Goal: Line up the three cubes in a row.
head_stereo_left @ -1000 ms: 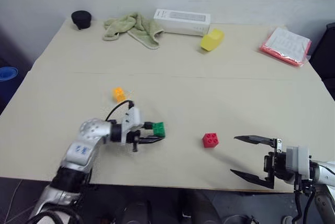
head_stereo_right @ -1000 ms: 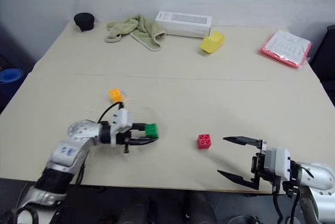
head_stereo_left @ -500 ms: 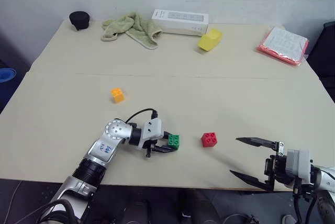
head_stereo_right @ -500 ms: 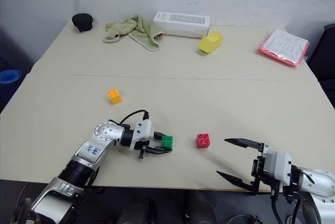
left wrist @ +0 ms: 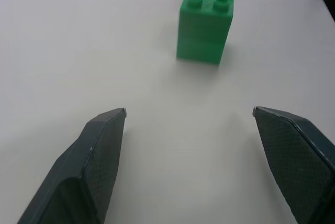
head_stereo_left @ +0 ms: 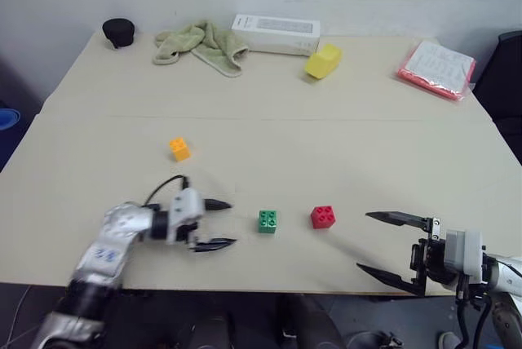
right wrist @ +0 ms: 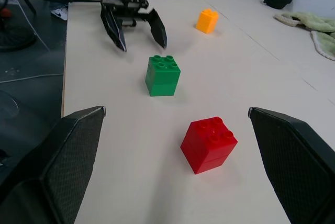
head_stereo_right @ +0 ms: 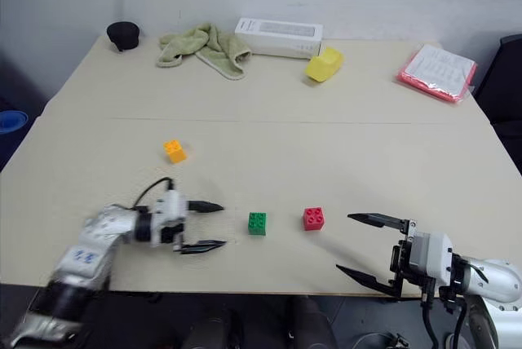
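Beige table (head_stereo_left: 342, 161) with cubes (head_stereo_left: 267, 221), towel (head_stereo_left: 200, 42)

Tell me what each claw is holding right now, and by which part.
Nothing is held. The left claw is open, apart from the green cube; the right claw is open, empty.

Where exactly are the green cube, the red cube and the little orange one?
green cube (head_stereo_left: 267, 221), left eye view, on its studded top.
red cube (head_stereo_left: 323, 216), left eye view, on its studded top.
orange cube (head_stereo_left: 179, 148), left eye view, middle of the cube.
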You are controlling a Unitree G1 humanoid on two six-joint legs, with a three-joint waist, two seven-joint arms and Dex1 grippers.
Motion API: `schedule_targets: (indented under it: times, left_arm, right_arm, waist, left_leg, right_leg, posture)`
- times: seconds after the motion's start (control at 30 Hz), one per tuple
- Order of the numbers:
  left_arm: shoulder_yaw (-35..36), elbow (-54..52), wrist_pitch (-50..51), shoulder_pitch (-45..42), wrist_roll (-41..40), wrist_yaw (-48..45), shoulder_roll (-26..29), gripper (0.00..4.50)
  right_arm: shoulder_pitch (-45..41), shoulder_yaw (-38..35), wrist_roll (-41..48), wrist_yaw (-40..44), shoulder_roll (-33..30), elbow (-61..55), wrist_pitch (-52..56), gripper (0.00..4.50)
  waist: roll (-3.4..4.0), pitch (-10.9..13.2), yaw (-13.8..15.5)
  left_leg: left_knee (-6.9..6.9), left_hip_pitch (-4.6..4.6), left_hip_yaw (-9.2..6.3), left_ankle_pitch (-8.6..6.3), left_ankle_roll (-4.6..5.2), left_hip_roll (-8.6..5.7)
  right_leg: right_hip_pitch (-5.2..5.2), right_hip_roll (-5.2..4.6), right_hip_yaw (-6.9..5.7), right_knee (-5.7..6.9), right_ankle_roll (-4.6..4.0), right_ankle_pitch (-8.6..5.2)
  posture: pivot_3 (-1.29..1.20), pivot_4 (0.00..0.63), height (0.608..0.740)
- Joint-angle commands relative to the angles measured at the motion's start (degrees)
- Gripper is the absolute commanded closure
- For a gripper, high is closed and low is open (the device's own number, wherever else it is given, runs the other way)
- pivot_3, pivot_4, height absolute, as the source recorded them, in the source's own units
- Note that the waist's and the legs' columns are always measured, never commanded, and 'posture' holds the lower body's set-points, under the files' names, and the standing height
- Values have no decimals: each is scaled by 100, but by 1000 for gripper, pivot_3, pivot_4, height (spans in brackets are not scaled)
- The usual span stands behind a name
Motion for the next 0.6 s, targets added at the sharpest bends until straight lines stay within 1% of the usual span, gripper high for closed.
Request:
schedule_targets:
  times: [0.03, 0.1, 0.13, 0.17, 0.23, 0.33, 0.37, 0.47, 0.53, 0.6]
  left_arm:
    - [1254, -93, -53, 569, -495, 564, 61, 420]
    - [2063, 96, 144, 937, -768, 1037, -8, 420]
    - [2385, 204, 239, 1132, -891, 1193, -37, 247]
    - [2567, 248, 306, 1261, -966, 1284, -57, 52]
    - [2881, 644, 225, 1550, -948, 1334, -53, 22]
    - [3205, 994, 189, 1611, -1032, 1558, -129, 22]
    - [3239, 1032, 235, 1587, -1078, 1561, -131, 22]
    - [2872, 955, 467, 1137, -1100, 1367, -17, 22]
    - [2609, 1160, 598, 579, -1038, 1287, 62, 22]
    - [2175, 1540, 740, -388, -881, 1189, 115, 22]
  right_arm:
    - [-116, -31, 274, -135, 119, -158, 126, 0]
    - [-248, -3, 374, -433, 278, -318, 276, 0]
    - [-290, 31, 365, -516, 346, -380, 295, 0]
    - [-306, 49, 354, -548, 384, -418, 302, 0]
    - [-340, 75, 355, -654, 509, -448, 295, 0]
    - [-460, 237, 242, -785, 707, -457, 247, 0]
    - [-507, 289, 204, -821, 761, -456, 245, 0]
    - [-612, 406, 99, -903, 821, -460, 265, 0]
    - [-660, 431, 72, -936, 811, -448, 286, 0]
    - [-702, 449, 39, -978, 794, -463, 321, 0]
  waist:
    - [0, 0, 32]
    - [-1, 1, 39]
    - [-1, 1, 42]
    - [1, 1, 45]
    - [1, 1, 49]
    - [0, 1, 57]
    - [-4, 0, 68]
    - [-7, -2, 110]
    - [-7, -2, 168]
    - [-8, -3, 205]
  left_leg:
    - [0, -1, 0, -7, 12, -1]
    - [0, -1, -2, -11, 14, -1]
    - [0, -2, -3, -12, 12, 2]
    - [0, -2, -4, -14, 11, 3]
    - [-1, -2, -3, -17, 11, 2]
    - [-2, -2, -3, -22, 14, 2]
    - [-1, -4, -3, -22, 15, 2]
    - [-1, -7, -7, -22, 16, 0]
    - [-1, -8, -9, -22, 16, -5]
    - [-1, -8, -9, -21, 16, -7]
  right_leg:
    - [0, -1, 0, -2, 0, 0]
    - [0, -2, -1, -3, 0, 0]
    - [-1, -2, -3, -3, -1, -1]
    - [-2, -2, -4, -2, -3, -2]
    - [-2, -3, -5, -4, -3, -2]
    - [-1, -3, -8, -8, -4, -2]
    - [-2, -3, -9, -8, -4, -2]
    - [-1, -7, -16, -9, -4, -2]
    - [0, -11, -19, -9, -4, -2]
    - [0, -10, -19, -9, -3, -1]
  posture:
    - [0, 150, 740]
    - [0, 150, 740]
    - [0, 150, 740]
    - [0, 150, 740]
    - [0, 150, 740]
    - [0, 150, 740]
    - [0, 150, 740]
    - [0, 150, 740]
    - [0, 150, 740]
    - [0, 150, 740]
